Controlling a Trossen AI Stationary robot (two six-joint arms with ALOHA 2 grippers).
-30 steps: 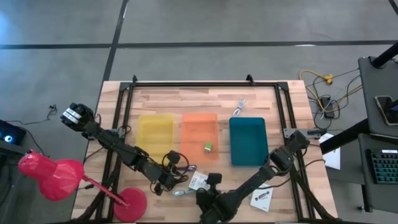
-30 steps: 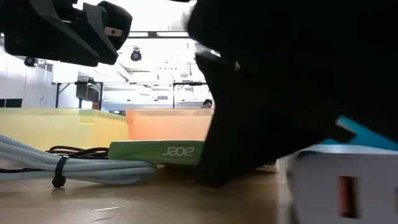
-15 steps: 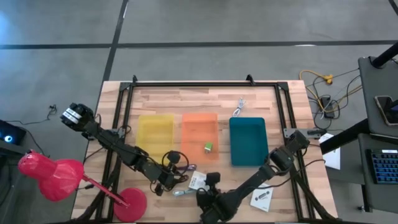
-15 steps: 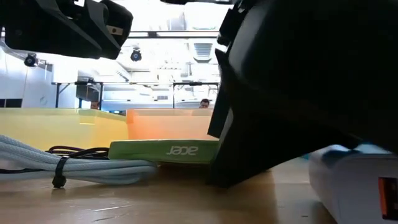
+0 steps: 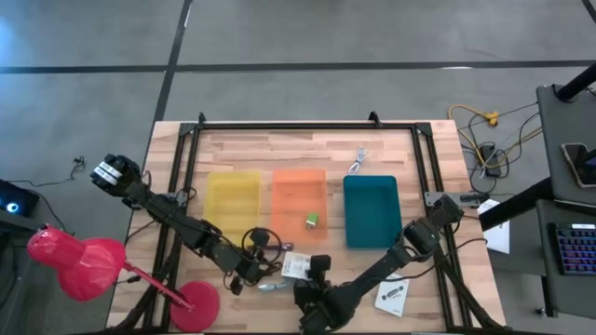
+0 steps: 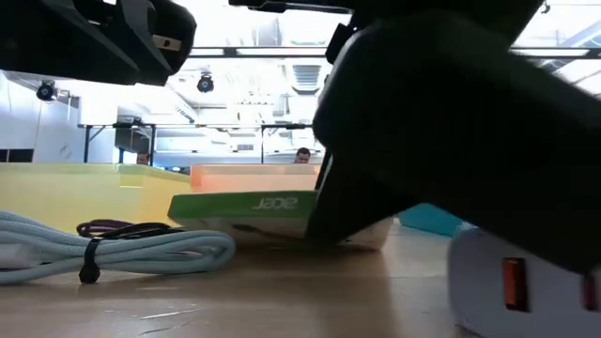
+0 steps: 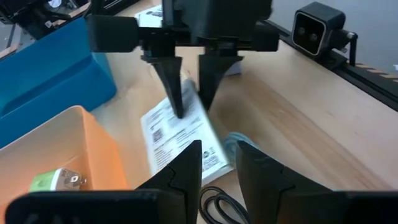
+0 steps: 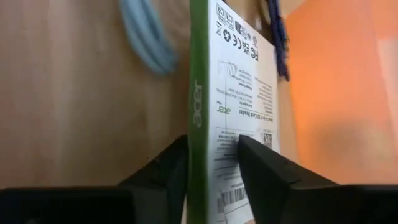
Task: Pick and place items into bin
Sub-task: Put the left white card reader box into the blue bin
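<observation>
Right gripper (image 8: 210, 163) jaws clamped on the white printed card pack (image 8: 239, 99), green "acer" edge between the fingers (image 8: 165, 171); pack is tipped up, one edge off the wood per low view (image 6: 252, 205). From above, pack (image 5: 296, 267) sits near the table's front edge, just in front of the orange bin (image 5: 299, 177), w/ right gripper (image 5: 319, 269) at its right side.

Left gripper (image 7: 217, 163) jaws slightly apart, nothing between them, hovering just left of the pack over the cables; in high view it's at (image 5: 244, 277). Left wrist view also shows the right gripper's fingers (image 7: 169, 78) pinching the pack (image 7: 180, 134).

Pale blue-white cable (image 6: 122, 252) lies bundled on the wood left of the pack, black tie around it; black coiled cable (image 5: 261, 242) just beyond, touching the bundle area. Purple cable (image 6: 103, 226) peeks behind the pale one.

Green cube (image 5: 313, 220) inside orange bin, near its front right. Yellow bin (image 5: 233, 191) left of orange, teal bin (image 5: 371, 205) right. Another white card (image 5: 392, 298) lies on the table front right, well apart. Silvery tool (image 5: 357, 162) at far side, just beyond teal bin.
</observation>
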